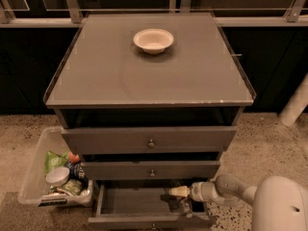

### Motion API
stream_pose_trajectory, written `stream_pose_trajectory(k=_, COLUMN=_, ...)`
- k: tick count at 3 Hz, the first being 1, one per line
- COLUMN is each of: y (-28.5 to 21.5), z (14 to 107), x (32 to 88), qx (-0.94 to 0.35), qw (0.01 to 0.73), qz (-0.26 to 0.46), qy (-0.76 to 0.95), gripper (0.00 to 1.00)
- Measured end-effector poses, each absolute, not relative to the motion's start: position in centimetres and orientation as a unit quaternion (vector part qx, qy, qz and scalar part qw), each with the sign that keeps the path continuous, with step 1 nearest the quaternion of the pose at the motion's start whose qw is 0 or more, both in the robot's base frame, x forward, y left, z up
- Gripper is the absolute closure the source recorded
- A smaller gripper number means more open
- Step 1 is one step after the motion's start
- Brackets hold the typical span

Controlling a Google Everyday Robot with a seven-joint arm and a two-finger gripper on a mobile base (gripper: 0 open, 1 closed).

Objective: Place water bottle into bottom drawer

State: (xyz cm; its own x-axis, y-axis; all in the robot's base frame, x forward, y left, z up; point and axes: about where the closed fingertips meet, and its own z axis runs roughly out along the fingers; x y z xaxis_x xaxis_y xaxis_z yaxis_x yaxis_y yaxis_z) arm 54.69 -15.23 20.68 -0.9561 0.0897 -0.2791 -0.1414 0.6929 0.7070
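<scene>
The bottom drawer (130, 201) is pulled out at the foot of the grey-brown cabinet, its shallow tray showing. My arm (226, 190) reaches in from the right, low over the floor. My gripper (177, 197) is inside the drawer's right half, just above its floor. A dark shape (174, 205) lies right under the gripper in the drawer; I cannot tell whether it is the water bottle. No clear bottle shows anywhere else in view.
The two upper drawers (150, 139) stick out slightly above the open one. A white bowl (153, 40) stands on the cabinet top. A clear plastic bin of snacks (57, 174) sits on the floor at the cabinet's left. A white post (294, 105) leans at the right.
</scene>
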Motion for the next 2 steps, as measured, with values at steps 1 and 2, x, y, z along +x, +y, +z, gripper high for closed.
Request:
stream_pose_trajectory(k=1, y=-15.52, z=20.27, x=55.13, qx=-0.01, qw=0.155, qz=0.381, qy=0.911, gripper=0.0)
stream_pose_trajectory(k=2, y=-15.52, z=20.27, x=55.13, qx=-0.01, qw=0.155, qz=0.381, qy=0.911, gripper=0.0)
